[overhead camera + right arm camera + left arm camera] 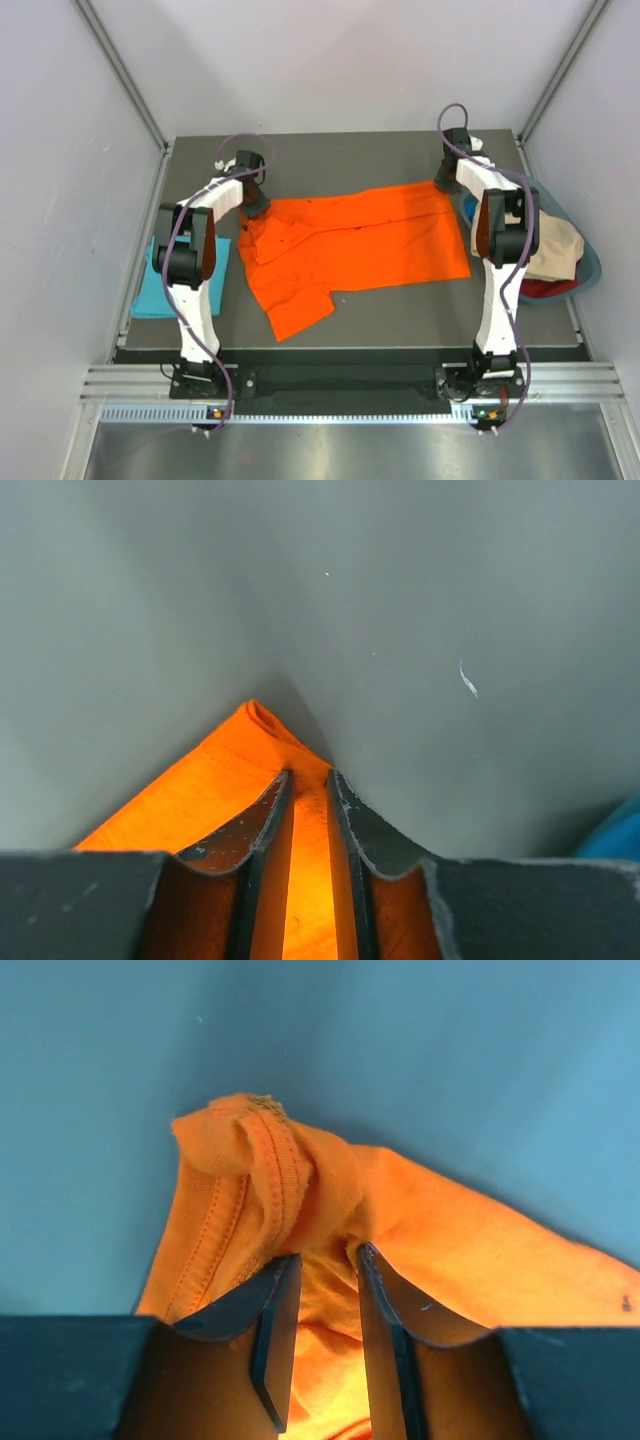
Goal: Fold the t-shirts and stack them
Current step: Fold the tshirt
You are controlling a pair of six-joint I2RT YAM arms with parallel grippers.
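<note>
**Both grippers at the orange tee**

The orange t-shirt [350, 250] lies spread sideways across the dark grey table [350, 160]. It's soft and rumpled, with one sleeve flopping toward the near edge. At its far-left corner the left gripper [325, 1260] is part open over a bunched bit with a double-stitched hem. The right gripper [308, 780] nips a smooth pointed corner at the far right. The turquoise t-shirt [145, 295] sits as a flat folded rectangle at the table's left edge. A blue tub [592, 262] on the right holds beige and red cloth.
</note>
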